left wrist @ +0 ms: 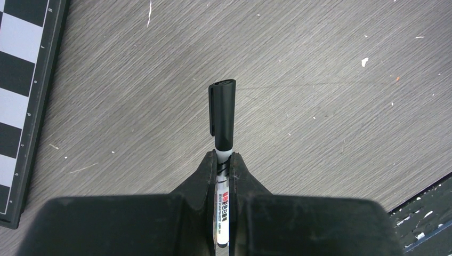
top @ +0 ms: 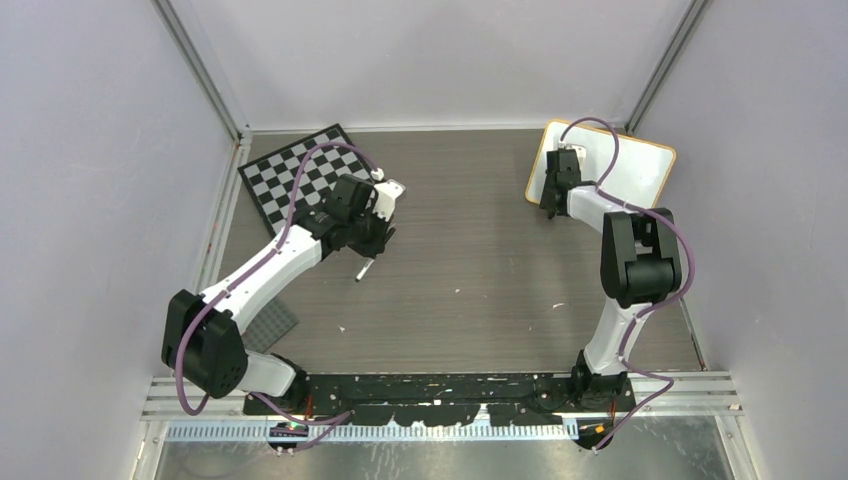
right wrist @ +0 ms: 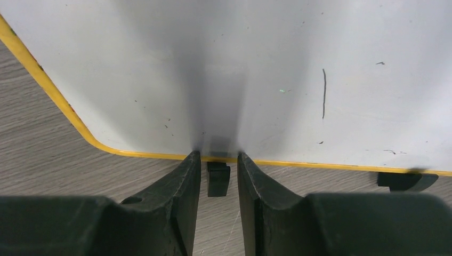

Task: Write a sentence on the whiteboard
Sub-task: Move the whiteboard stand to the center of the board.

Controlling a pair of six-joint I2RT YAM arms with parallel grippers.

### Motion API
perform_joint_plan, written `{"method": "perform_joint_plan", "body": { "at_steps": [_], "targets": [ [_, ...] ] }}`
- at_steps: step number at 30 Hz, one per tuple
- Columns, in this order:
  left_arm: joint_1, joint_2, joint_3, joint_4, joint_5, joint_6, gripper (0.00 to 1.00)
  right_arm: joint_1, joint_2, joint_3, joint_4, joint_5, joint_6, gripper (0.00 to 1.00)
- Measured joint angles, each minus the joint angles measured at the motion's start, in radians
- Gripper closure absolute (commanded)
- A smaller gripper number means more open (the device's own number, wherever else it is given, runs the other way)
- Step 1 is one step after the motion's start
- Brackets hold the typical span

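Observation:
The whiteboard lies at the back right of the table, white with an orange-yellow rim. It fills the top of the right wrist view as the whiteboard. My right gripper is at its front edge, near the left corner. In its own view the right gripper is open: its jaws stand on either side of a small black clip foot, with a gap on both sides. My left gripper is shut on a white marker with a black cap, cap pointing away. That left gripper hovers over the table's left middle.
A black-and-white chessboard lies at the back left, and its edge shows in the left wrist view. A grey plate sits near the left arm's base. A second clip foot sits further along the whiteboard's rim.

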Motion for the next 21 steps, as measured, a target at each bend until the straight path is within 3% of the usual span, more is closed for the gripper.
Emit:
{"method": "perform_joint_plan", "body": {
  "at_steps": [12, 21],
  "targets": [
    [0.002, 0.0, 0.0, -0.007, -0.016, 0.001, 1.0, 0.0, 0.01, 0.027, -0.045, -0.026, -0.005, 0.99],
    [0.011, 0.0, 0.0, -0.014, -0.032, 0.0, 1.0, 0.002, -0.053, -0.031, -0.07, -0.142, 0.024, 1.0]
  ]
}}
